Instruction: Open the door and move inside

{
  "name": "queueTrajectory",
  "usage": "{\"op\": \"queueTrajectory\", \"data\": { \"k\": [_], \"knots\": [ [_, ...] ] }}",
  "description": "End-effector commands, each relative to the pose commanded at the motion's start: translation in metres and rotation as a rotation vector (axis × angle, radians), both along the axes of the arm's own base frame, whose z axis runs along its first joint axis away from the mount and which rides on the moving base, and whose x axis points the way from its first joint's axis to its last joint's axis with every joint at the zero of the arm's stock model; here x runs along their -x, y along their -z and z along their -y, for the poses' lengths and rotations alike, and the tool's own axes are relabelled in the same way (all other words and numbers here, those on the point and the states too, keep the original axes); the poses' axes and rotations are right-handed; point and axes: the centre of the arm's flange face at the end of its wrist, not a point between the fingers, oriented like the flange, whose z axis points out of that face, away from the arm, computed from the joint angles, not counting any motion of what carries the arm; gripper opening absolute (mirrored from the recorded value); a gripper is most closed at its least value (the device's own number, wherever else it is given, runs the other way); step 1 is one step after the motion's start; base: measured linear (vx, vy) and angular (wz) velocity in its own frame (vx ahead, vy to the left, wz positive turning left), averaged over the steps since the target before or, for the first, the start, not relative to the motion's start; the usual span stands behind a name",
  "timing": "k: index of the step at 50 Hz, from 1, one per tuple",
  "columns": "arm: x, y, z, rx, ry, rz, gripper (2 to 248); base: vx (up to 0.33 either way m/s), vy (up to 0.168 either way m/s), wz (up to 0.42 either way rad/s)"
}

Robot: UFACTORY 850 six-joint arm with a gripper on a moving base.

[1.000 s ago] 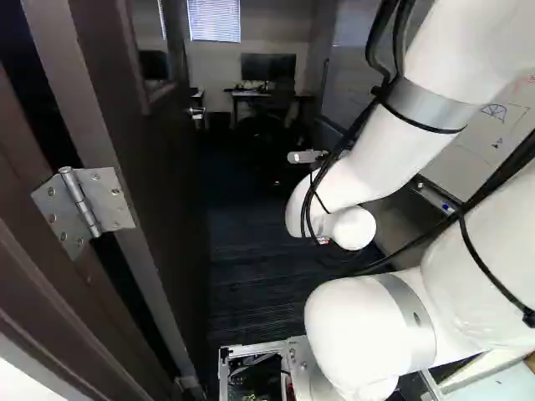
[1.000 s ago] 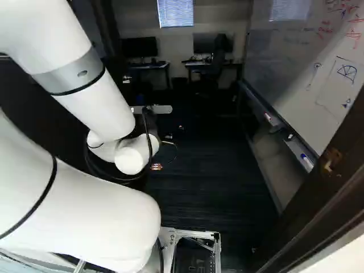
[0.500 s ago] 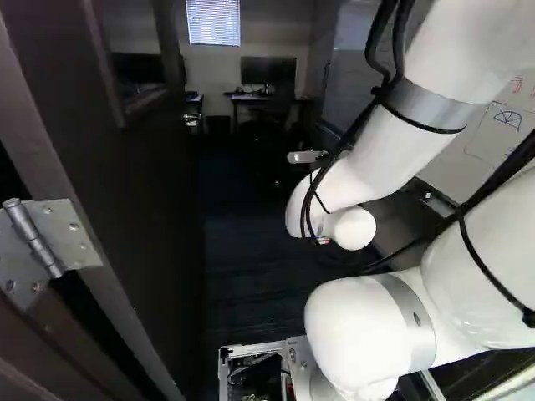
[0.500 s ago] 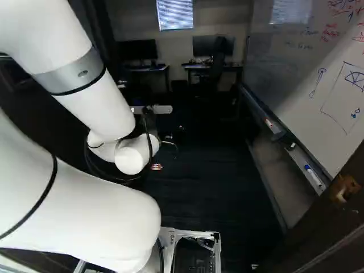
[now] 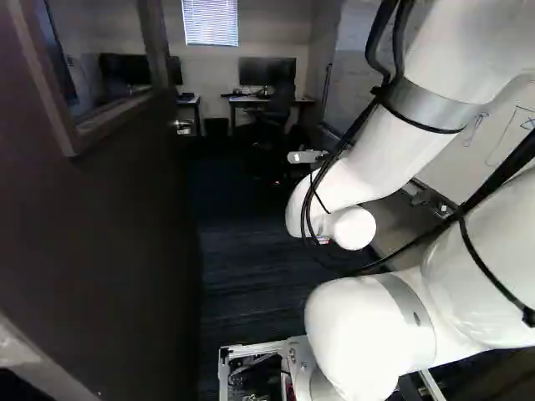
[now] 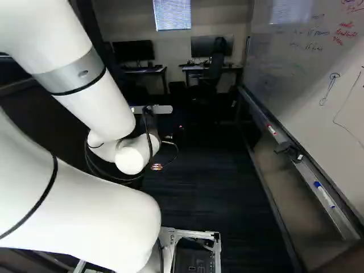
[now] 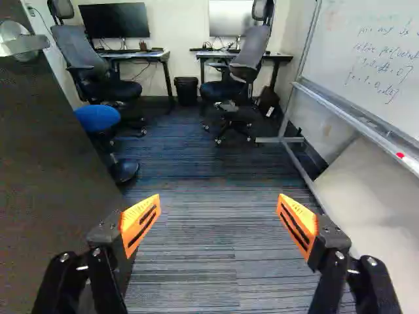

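Striped carpet [image 7: 203,173], stool [image 7: 97,118], bin [image 7: 186,91], chairs [image 7: 82,50], desks [image 7: 143,55]

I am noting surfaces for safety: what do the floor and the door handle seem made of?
The floor looks like matt carpet, from its fine, uneven textile stripes. The door handle seems metal, perhaps brushed steel: silvery with a soft sheen.

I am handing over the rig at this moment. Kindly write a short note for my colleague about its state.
End effector: open, nothing between its fingers, away from the door handle.
Door: standing open, at the left of the left base view.
Whiteboard: at the right of the right base view; desks at the far wall.
Done: door open.
Left: probably drive farther inside, keeping clear of door and whiteboard.
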Motion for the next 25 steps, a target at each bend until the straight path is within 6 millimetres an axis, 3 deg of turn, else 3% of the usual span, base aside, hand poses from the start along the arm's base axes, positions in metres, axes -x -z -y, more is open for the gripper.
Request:
{"op": "queueTrajectory", "data": {
  "k": [25],
  "knots": [
    [0.0, 0.0, 0.0, 0.0, 0.0, 0.0, 247, 0.207, 0.005, -0.014]
  ]
}}
